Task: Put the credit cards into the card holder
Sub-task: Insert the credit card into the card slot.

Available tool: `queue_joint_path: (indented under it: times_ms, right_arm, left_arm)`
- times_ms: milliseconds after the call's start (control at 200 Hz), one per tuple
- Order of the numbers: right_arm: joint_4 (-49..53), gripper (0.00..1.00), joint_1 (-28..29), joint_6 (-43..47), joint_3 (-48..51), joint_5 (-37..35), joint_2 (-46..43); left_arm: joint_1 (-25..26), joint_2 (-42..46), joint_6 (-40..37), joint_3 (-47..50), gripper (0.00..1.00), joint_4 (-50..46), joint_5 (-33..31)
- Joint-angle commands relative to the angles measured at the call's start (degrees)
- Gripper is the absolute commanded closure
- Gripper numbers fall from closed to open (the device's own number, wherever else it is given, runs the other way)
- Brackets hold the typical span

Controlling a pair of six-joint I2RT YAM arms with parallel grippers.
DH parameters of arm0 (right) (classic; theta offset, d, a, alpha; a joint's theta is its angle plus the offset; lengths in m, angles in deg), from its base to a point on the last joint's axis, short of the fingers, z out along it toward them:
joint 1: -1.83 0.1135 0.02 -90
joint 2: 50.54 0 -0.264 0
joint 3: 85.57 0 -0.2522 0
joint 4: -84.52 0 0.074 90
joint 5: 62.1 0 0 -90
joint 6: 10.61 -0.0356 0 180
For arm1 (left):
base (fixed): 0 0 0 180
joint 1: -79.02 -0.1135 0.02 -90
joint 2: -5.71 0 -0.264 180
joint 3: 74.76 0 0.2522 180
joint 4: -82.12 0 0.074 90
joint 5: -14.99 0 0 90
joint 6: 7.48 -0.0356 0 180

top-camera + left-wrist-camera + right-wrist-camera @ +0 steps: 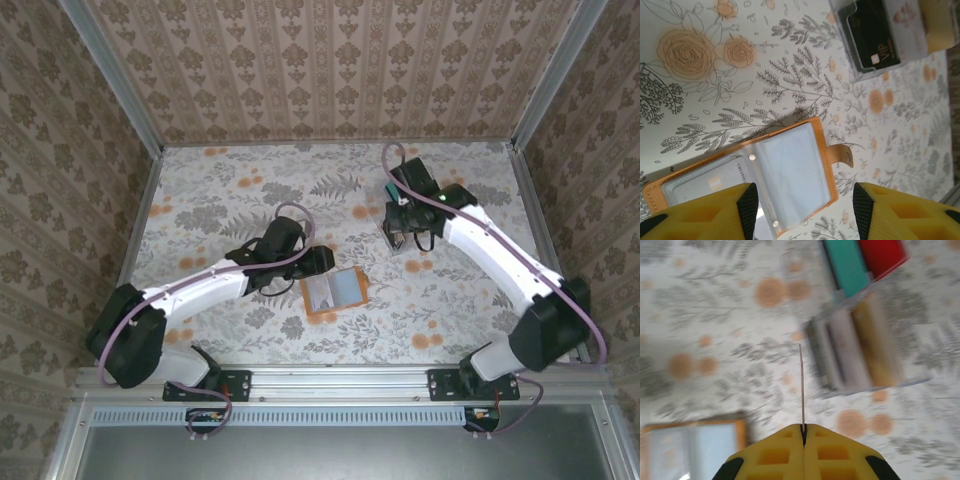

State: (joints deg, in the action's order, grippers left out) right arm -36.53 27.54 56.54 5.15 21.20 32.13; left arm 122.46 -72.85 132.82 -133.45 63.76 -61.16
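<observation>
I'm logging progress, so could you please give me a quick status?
Left jaws open at the open wallet. Right jaws shut on one card, edge-on. Nothing lies between card and wallet.

a lab test booth (homely dress): wallpapered walls point(330, 70), aluminium frame point(340, 378)

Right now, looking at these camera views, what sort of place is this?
Probably a lab-style robot test booth, not a lived-in room: wallpapered panels box in a floral-covered table, an aluminium rail runs along its near edge, and the left arm and right arm are bolted there.
</observation>
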Motion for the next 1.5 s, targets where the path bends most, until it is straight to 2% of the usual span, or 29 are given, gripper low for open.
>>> queue_joint_path:
  times_ms: [0,205,460,605,775,880,965,1040,1090,1165,1250,1315,1420,1495]
  right_arm:
    - [-9.62,0.95,-0.40,-8.64,6.31,18.33,-5.21]
    - [-24.96,0.95,-0.40,-19.67,15.87,33.85,-6.93]
    - [-34.69,0.94,-0.39,-24.55,20.93,42.12,-5.66]
    - [-38.51,0.94,-0.36,-26.26,21.95,45.61,-4.13]
    - [-38.73,0.93,-0.38,-26.05,22.46,46.18,-3.40]
    - [-37.53,0.92,-0.36,-25.42,22.53,45.13,-3.40]
    - [-36.01,0.90,-0.40,-25.33,22.14,43.63,-1.86]
    - [-35.19,0.81,-0.16,-26.85,22.09,41.84,-1.65]
    - [-34.89,0.77,0.08,-29.11,22.44,39.85,-1.92]
    - [-32.07,0.60,0.61,-33.93,22.87,34.53,-2.60]
    - [-24.98,0.54,1.46,-42.87,21.92,25.58,-4.34]
    - [-23.99,0.52,3.72,-50.59,20.62,19.88,-6.66]
    - [-15.51,0.47,8.56,-51.64,9.81,8.50,-6.84]
    - [-10.10,0.46,9.87,-50.98,1.64,6.05,-4.96]
  left_arm:
    - [-2.18,2.48,3.59,2.26,0.42,5.42,5.00]
    - [-5.33,3.39,7.27,4.83,0.37,13.68,12.39]
    - [-6.44,2.44,9.37,5.53,0.38,20.42,17.33]
    - [-6.53,-0.14,12.22,5.99,0.45,27.21,20.87]
    - [-6.54,-1.06,14.54,6.74,0.60,31.70,21.67]
    - [-6.54,-0.16,14.57,7.34,0.72,31.70,21.19]
    - [-6.53,0.71,14.65,7.94,0.88,31.55,20.47]
    - [-6.53,1.87,14.95,8.42,1.00,31.47,19.55]
    - [-6.53,2.76,15.00,8.83,1.00,30.71,18.32]
    - [-6.60,4.68,14.78,9.59,1.00,29.30,16.67]
    - [-6.54,7.23,14.24,10.25,1.00,25.41,14.16]
    - [-6.53,9.40,13.34,10.45,1.00,20.42,12.42]
    - [-6.68,11.98,11.86,10.54,1.00,14.73,10.78]
    - [-6.77,13.11,12.20,10.82,1.00,12.50,9.56]
